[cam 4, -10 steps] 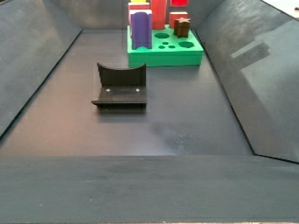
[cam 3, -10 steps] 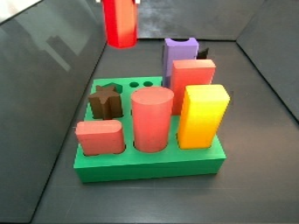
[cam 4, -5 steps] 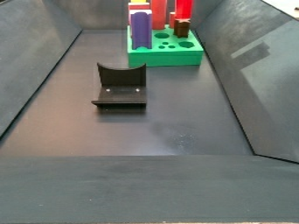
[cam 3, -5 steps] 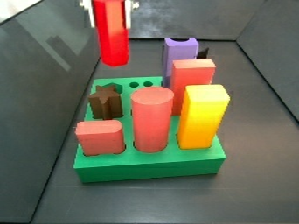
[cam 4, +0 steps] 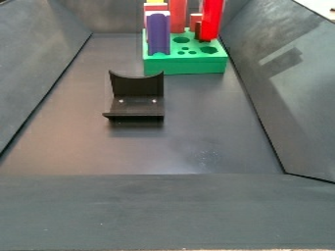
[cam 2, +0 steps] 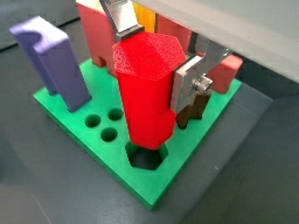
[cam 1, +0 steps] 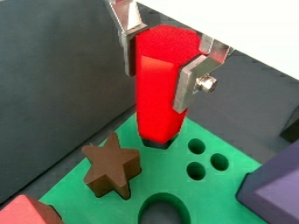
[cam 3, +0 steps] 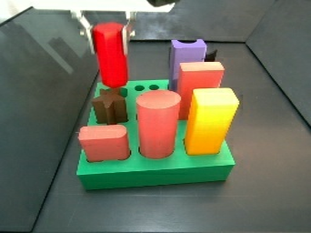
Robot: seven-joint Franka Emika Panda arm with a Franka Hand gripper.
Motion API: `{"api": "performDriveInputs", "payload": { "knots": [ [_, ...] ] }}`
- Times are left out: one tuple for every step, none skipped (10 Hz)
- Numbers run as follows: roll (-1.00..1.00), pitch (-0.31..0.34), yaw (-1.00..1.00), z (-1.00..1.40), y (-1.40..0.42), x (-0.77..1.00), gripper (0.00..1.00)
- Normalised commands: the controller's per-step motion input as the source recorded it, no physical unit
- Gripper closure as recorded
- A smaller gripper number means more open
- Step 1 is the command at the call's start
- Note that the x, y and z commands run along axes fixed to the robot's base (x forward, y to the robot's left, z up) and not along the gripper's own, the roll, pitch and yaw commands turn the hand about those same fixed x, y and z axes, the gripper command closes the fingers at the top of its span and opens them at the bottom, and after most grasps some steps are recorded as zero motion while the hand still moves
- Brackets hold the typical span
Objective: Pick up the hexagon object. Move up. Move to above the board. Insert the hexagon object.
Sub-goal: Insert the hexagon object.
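My gripper (cam 1: 160, 66) is shut on the hexagon object (cam 1: 162, 87), a bright red upright prism, with one silver finger on each side. Both also show in a wrist view, the gripper (cam 2: 155, 57) and the hexagon object (cam 2: 146, 96). The peg hangs over the back left corner of the green board (cam 3: 145, 173), next to the brown star peg (cam 3: 109, 105). Its lower end stands just above a dark hexagonal hole (cam 2: 145, 158). In a side view the hexagon object (cam 4: 211, 18) stands over the far board (cam 4: 183, 67).
The board holds a purple block (cam 3: 187, 53), a salmon square block (cam 3: 198, 82), a yellow block (cam 3: 210, 118), a fat salmon cylinder (cam 3: 158, 123) and a low salmon piece (cam 3: 104, 143). The fixture (cam 4: 135, 95) stands on the floor mid-bin. Grey walls enclose the bin.
The gripper has come down with the hexagon object. The peg's lower end has dropped from well above the board to just over its back left corner.
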Motion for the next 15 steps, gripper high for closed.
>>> {"api": "performDriveInputs", "payload": {
  "knots": [
    [0.00,-0.063,0.00,-0.38,0.05,-0.19,1.00],
    [0.03,-0.031,0.00,-0.36,0.06,-0.16,1.00],
    [0.05,-0.007,0.01,-0.33,0.05,-0.12,1.00],
    [0.02,-0.006,0.00,-0.26,0.05,-0.09,1.00],
    [0.00,-0.031,0.00,-0.18,0.00,0.00,1.00],
    [0.00,-0.074,0.00,-0.19,0.00,0.07,1.00],
    [0.00,-0.051,0.00,-0.14,0.00,0.17,1.00],
    [0.00,-0.029,0.02,-0.07,0.01,0.12,1.00],
    [-0.01,-0.011,0.02,-0.02,0.05,0.07,1.00],
    [-0.01,-0.019,0.02,-0.01,0.02,0.02,1.00],
    [-0.02,-0.036,0.00,-0.02,0.00,0.02,1.00],
    [-0.02,-0.034,0.00,-0.02,0.00,0.10,1.00],
    [-0.03,-0.067,0.05,-0.13,0.00,0.24,1.00],
    [-0.02,-0.076,0.06,-0.18,0.00,0.28,1.00],
    [0.00,-0.021,0.07,-0.12,0.00,0.14,1.00]
  ]
}}
